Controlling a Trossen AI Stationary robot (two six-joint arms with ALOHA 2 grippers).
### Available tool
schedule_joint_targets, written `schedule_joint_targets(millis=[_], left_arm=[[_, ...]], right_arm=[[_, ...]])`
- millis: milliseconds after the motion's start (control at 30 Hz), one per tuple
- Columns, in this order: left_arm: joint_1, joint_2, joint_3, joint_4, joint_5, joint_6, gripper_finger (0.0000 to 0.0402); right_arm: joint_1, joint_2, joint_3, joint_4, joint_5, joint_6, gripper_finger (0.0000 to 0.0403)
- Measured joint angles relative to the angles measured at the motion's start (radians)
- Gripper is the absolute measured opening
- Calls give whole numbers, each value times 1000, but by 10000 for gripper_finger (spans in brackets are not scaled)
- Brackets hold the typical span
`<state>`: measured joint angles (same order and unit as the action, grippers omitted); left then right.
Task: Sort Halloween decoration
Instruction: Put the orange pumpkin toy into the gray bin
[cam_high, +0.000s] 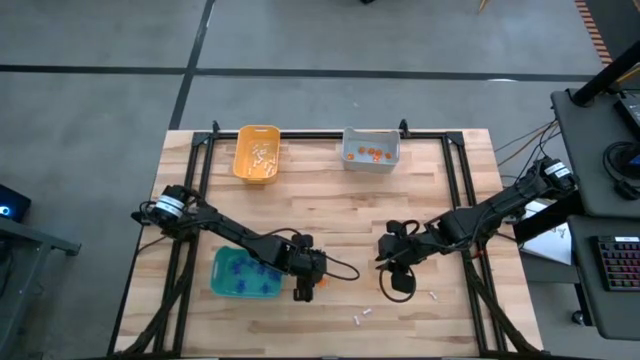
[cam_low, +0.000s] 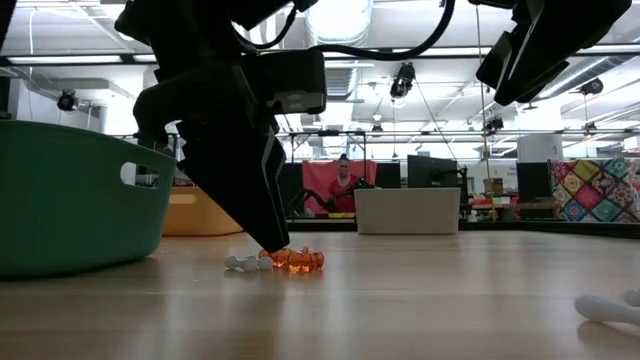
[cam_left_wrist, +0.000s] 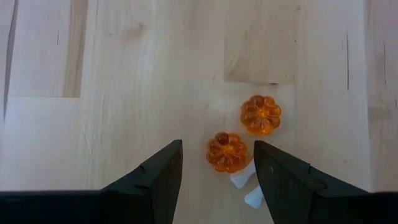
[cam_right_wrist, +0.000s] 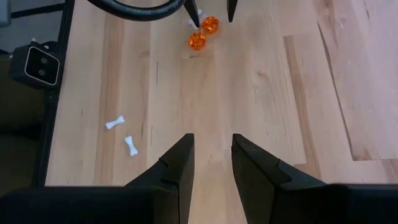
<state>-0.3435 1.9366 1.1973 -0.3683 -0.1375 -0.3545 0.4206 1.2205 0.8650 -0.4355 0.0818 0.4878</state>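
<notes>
- Two orange pumpkins (cam_left_wrist: 227, 152) sit on the desk (cam_left_wrist: 124, 74) beside the teal bin (cam_high: 238, 272).
- Left claw (cam_left_wrist: 217, 165) is spread, nearer pumpkin right between its fingers.
- Right claw (cam_right_wrist: 211, 155), part-open and empty, hangs well apart.

I find no legible text, label, brand, number or sign in any of the four views I am monitoring. The monitors and panels in the room behind the table (cam_low: 480, 280) carry nothing I can read, and neither do the bins or the arms.
</notes>
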Motion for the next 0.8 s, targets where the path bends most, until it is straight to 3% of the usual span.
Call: schedule_joint_targets(millis=[800], left_arm=[[0,35,-1,46,7,-22,181]], right_arm=[[0,0,0,0,26,0,96]])
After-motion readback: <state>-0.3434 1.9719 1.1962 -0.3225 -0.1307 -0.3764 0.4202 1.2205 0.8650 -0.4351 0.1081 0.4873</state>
